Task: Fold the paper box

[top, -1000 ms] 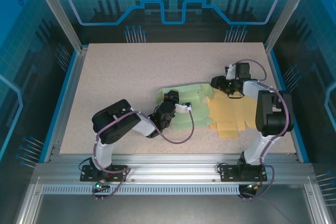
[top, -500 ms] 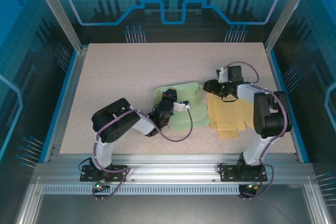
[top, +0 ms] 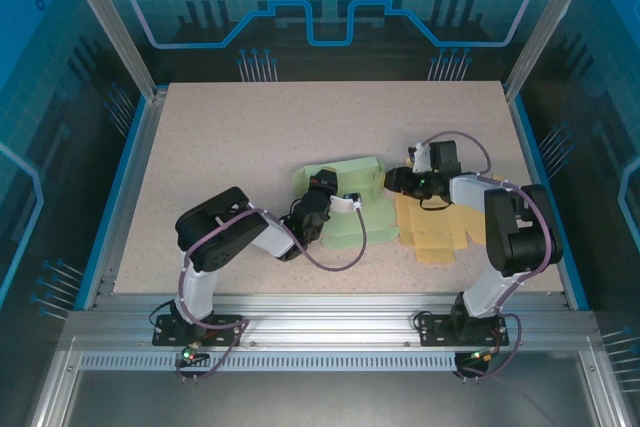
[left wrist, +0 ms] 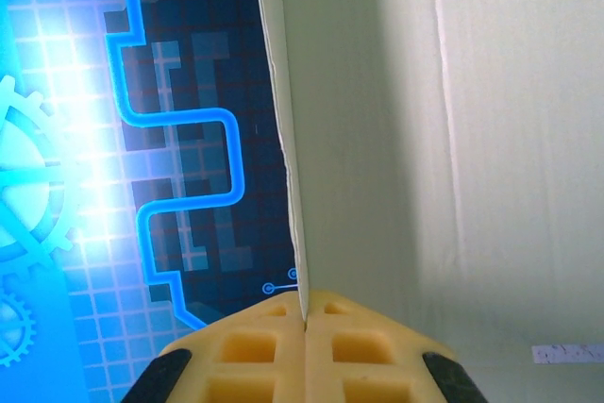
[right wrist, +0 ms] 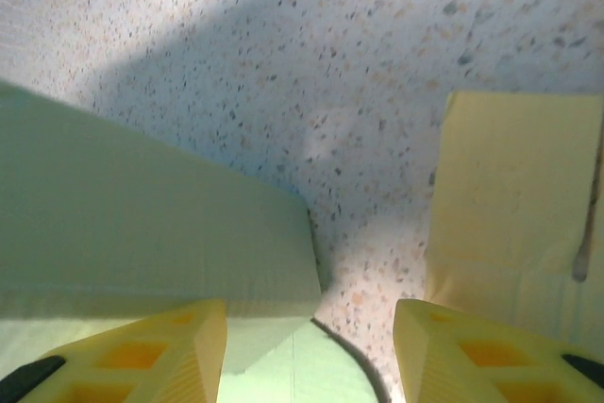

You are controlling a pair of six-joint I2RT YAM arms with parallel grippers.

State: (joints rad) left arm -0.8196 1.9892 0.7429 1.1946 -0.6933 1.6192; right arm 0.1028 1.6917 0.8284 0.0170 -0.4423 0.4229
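Top view: the green paper box blank (top: 378,217) lies mid-worktop (top: 230,137), partly raised. A yellow box blank (top: 432,225) lies flat just beside it on the R. The left end effector (top: 338,202) sits over the green blank's middle. The right end effector (top: 392,182) is at its R edge, near the yellow one. Count: 2 blanks (1 green, 1 yellow), 2 arms.

Left wrist: fingers (left wrist: 255,356) pressed together, pinching the edge of an upright green panel (left wrist: 453,139).

Right wrist: fingers (right wrist: 132,356) approx half apart, nothing clamped. A raised green flap (right wrist: 142,224) sits just ahead of one finger, w/ the yellow box blank beyond the other.

Step in hand, I'd judge: folding up a green side flap. To do it well, hold the L pinch firm as anchor, set the R jaws squarely over the flap edge, bend along the crease, and don't snag the yellow blank.
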